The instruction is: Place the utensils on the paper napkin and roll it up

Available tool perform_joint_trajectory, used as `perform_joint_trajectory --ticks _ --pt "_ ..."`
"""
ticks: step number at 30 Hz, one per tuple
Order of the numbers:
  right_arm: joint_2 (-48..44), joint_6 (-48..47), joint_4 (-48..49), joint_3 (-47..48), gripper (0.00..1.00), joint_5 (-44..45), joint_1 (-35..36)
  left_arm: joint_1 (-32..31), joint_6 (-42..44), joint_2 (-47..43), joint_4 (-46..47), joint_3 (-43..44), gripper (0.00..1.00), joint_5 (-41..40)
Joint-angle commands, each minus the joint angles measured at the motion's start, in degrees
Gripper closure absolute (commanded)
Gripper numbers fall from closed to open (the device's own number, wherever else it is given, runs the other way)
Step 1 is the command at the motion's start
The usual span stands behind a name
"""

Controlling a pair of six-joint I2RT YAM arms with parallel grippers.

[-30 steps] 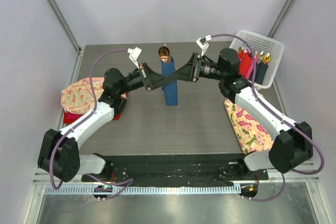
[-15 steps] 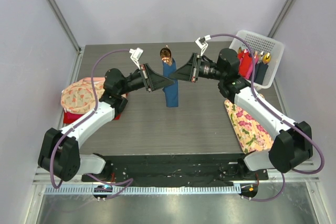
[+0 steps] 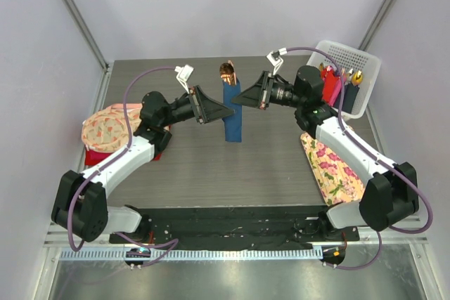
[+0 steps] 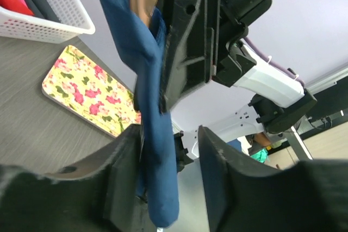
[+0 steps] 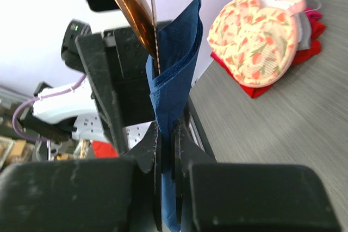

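Here's the napkin (image 3: 232, 119), rolled into a slim dark blue tube and held upright over the middle of the table (image 3: 232, 173), its lower end hanging free. Out of the top pokes the utensils (image 3: 227, 71), copper-brown and shiny, leaning a little left. The right gripper (image 3: 237, 101) is pinched tight on the roll's upper half, fingers nearly together with only blue paper between them. The left gripper (image 3: 226, 112) stands with its jaws apart, the roll between them, lying against one finger and clear of the other.

That's a handover: a second ago the left was clamped on the roll and the right stood spread beside it. The roll's top has drifted slightly right since then.

Room to move: bare table lies near, under and in front of the roll. A floral cloth (image 3: 330, 163) hugs the right edge, a round floral cloth (image 3: 105, 128) on red fabric the left edge. Far right, a white basket (image 3: 365, 61) holds red and dark rolls, well apart from the napkin.
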Motion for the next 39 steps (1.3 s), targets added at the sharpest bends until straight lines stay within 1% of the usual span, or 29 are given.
perform_joint_trajectory --ticks 1,2,3,4,5,7,8,11,12,14,15,16,18,19,20,21,22,25,27,29,30,33,37,39 --pt "-1.83 6.77 9.78 -1.40 0.99 0.45 -3.04 0.27 0.86 -0.29 0.49 0.67 0.47 -0.86" --pt "-1.83 9.04 10.85 -1.84 0.99 0.36 -3.92 0.35 1.03 -0.29 -0.03 0.67 0.45 -1.12" --pt "-1.75 10.11 11.81 -2.54 0.99 0.28 -4.45 0.27 1.30 -0.46 -0.47 0.58 0.38 -1.30" --pt "-1.66 11.25 13.65 -2.90 0.99 0.28 -4.89 0.53 1.30 -0.47 -0.74 0.41 0.35 -1.47" --pt "-1.66 13.17 14.71 -3.34 0.99 0.28 -6.02 0.71 1.39 -0.55 -0.92 0.14 0.26 -1.74" --pt "-1.66 14.33 16.21 -4.31 0.99 0.19 -7.35 1.14 1.65 -0.55 -1.35 -0.30 0.21 -2.35" --pt "-1.83 14.68 16.48 -4.66 0.99 0.10 -8.31 1.32 1.82 -0.73 -1.70 -0.39 0.15 -2.53" --pt "-1.75 15.83 17.44 -6.06 0.99 -0.42 -13.23 1.76 2.88 -0.99 -2.50 -0.83 0.09 -2.53" --pt "-1.66 16.00 17.71 -6.33 0.99 -1.38 -16.29 1.85 3.06 -0.91 -2.67 -0.91 0.09 -2.36" --pt "-0.96 15.31 17.80 -6.42 0.99 -2.18 -19.38 1.85 3.49 -1.08 -2.94 -1.00 0.06 -1.83" --pt "-0.69 14.78 17.80 -6.42 0.99 -2.97 -22.96 1.94 3.58 -1.08 -3.03 -1.09 0.05 -1.65" --pt "-0.26 13.30 17.45 -6.16 0.99 -3.41 -24.22 1.94 3.76 -1.17 -3.03 -1.09 0.05 -1.22" --pt "1.67 12.84 17.62 -5.11 0.99 -4.72 -28.78 1.94 3.93 -1.08 -3.29 -1.09 0.01 -0.95" --pt "2.64 12.06 17.71 -4.66 0.99 -5.00 -32.54 1.94 4.20 -1.26 -3.38 -1.09 0.00 -0.51" --pt "3.52 11.70 17.71 -3.36 0.99 -5.35 -34.32 1.94 4.46 -1.26 -3.38 -1.09 0.00 -0.33" --pt "5.62 11.18 17.80 -2.56 0.99 -6.31 -35.99 1.94 4.55 -1.34 -3.47 -1.09 0.00 -0.16" --pt "6.85 9.34 17.37 -1.51 0.99 -6.84 -39.31 1.94 4.73 -1.35 -3.81 -1.09 0.00 -0.07" --pt "12.21 6.53 17.01 2.27 0.99 -7.72 -44.33 1.94 5.52 -1.35 -4.61 -1.35 0.00 0.19" --pt "16.94 4.41 15.26 5.96 0.99 -7.46 -46.28 1.94 5.87 -1.26 -4.52 -1.44 0.00 0.37" --pt "20.56 3.36 16.04 9.64 0.99 -7.46 -47.87 1.94 6.04 -0.99 -4.61 -1.53 0.00 0.46" --pt "23.88 2.83 15.35 11.06 0.99 -7.11 -48.22 1.94 6.13 -0.82 -4.70 -1.53 0.00 0.63" --pt "28.38 0.54 14.21 15.89 0.99 -6.32 -48.49 2.03 6.40 -0.55 -4.61 -2.06 0.00 0.72" --pt "36.99 -2.36 12.71 22.56 0.99 -4.56 -48.49 2.55 6.48 0.23 -4.70 -2.67 0.00 0.81" --pt "39.20 -5.78 9.65 24.77 0.99 -3.77 -48.49 2.99 6.48 0.67 -4.52 -2.85 0.00 1.07"
